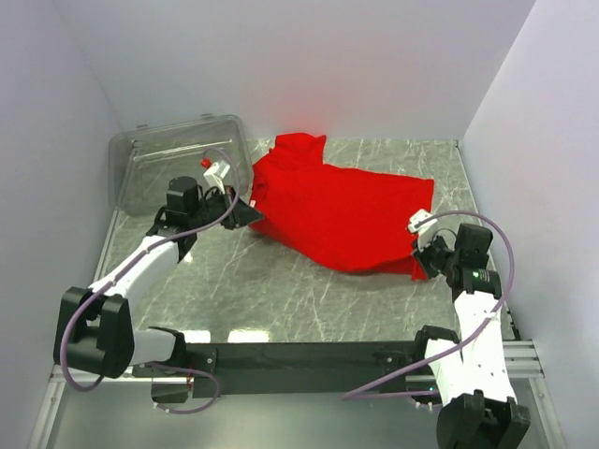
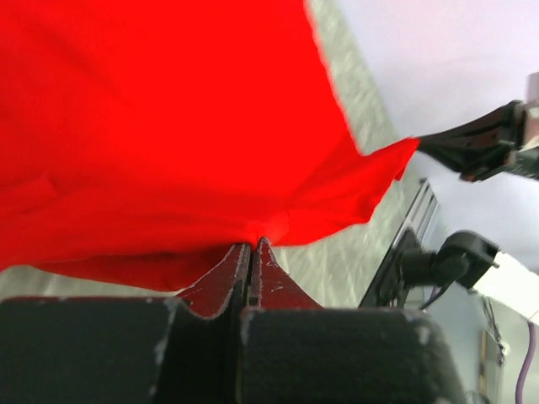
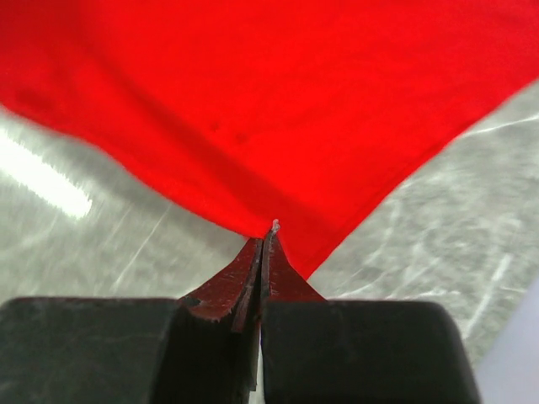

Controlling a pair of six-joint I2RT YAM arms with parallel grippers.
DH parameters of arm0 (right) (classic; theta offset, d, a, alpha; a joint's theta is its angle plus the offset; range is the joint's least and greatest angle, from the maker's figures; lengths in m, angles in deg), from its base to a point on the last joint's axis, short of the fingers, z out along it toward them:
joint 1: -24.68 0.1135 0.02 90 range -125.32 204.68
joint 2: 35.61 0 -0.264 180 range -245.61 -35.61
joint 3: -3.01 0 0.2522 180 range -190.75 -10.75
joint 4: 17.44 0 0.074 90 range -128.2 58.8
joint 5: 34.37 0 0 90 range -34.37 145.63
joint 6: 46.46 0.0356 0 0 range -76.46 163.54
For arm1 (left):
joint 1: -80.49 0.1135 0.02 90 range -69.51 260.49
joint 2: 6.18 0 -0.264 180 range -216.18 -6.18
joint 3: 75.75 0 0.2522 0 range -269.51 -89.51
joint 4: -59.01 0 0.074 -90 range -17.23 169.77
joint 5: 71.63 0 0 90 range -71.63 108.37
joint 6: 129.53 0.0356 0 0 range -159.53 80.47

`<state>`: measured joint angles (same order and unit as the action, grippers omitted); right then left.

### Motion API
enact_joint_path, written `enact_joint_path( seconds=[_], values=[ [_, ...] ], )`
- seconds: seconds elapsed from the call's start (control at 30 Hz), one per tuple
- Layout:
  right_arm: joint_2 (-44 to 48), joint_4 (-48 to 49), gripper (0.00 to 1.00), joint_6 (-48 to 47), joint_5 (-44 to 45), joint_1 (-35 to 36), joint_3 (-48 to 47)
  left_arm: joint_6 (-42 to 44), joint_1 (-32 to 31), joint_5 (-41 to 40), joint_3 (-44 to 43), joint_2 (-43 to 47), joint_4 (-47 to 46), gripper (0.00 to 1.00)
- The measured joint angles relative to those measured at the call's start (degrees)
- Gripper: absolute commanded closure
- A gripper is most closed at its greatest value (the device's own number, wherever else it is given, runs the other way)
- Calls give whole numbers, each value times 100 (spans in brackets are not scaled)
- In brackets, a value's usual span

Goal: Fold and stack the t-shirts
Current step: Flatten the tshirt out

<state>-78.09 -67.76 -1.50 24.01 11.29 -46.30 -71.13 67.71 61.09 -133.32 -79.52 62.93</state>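
Spreading is underway: the left gripper (image 2: 253,248) and right gripper (image 3: 265,240) are each pinching an edge of the red t-shirt (image 1: 346,210), which is lying mid-table (image 1: 281,290). Next, I'd say, it's needing a taut, flat pull.

Top view: bright, even, diffuse light from above. White walls (image 1: 374,65) read pale lilac, with a pink cast on the back wall above the t-shirt (image 1: 346,210). There's a thin soft shadow along its near edge. White glare patches sit on the table (image 1: 281,281) by the front rail. Wrist views: red is oversaturated and folds are barely readable. Left gripper (image 2: 251,244) and right gripper (image 3: 268,231) are dark and soft. In the right wrist view the table is smeared at left, with a glare streak.
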Motion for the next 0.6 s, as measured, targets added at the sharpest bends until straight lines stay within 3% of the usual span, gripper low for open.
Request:
enact_joint_path(
  seconds=[0.33, 0.6],
  values=[
    [-699, -835, 100, -1276, 107, 96, 415, 420, -50, -61, 140, -787, 1690, 99],
    [-732, -1093, 100, -1690, 225, 758, 656, 632, -101, -116, 120, -988, 2496, 99]
  ],
)
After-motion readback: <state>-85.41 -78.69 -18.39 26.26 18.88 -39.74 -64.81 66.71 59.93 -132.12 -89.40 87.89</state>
